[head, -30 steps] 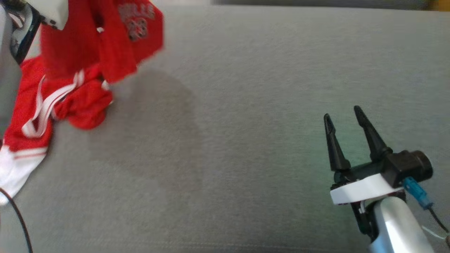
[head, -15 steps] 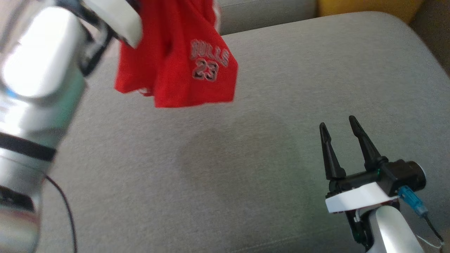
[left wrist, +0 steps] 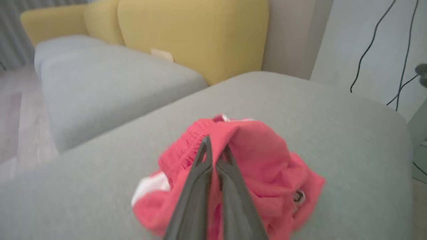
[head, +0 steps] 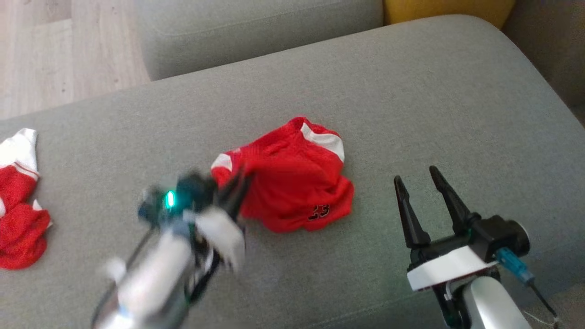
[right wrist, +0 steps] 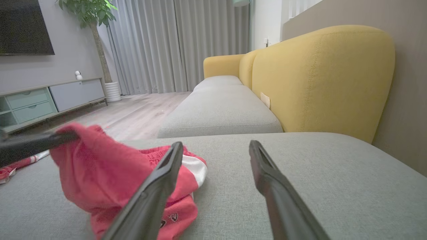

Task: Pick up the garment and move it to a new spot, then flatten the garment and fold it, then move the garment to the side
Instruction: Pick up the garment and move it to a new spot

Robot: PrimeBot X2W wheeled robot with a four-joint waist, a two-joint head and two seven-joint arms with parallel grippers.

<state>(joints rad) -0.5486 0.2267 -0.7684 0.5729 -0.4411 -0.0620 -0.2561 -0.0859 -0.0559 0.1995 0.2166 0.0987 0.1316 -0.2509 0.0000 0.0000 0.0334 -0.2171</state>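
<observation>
I see a grey fabric sofa seat [right wrist: 300, 173]; yellow padded backrests [right wrist: 320, 76] behind it, pale wood flooring [right wrist: 133, 113] and grey curtains [right wrist: 150, 46] beyond it.

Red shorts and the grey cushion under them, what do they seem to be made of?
The red shorts look like soft, matte jersey knit, probably synthetic: they crumple limply, with a gathered elastic waistband. The grey cushion looks like matte woven upholstery fabric, showing fine heathered grain.

Two red garments: middle garment [head: 292, 183], left-edge garment [head: 18, 219]; two grippers: left gripper [left wrist: 217, 143], right gripper [head: 415, 174]
</observation>
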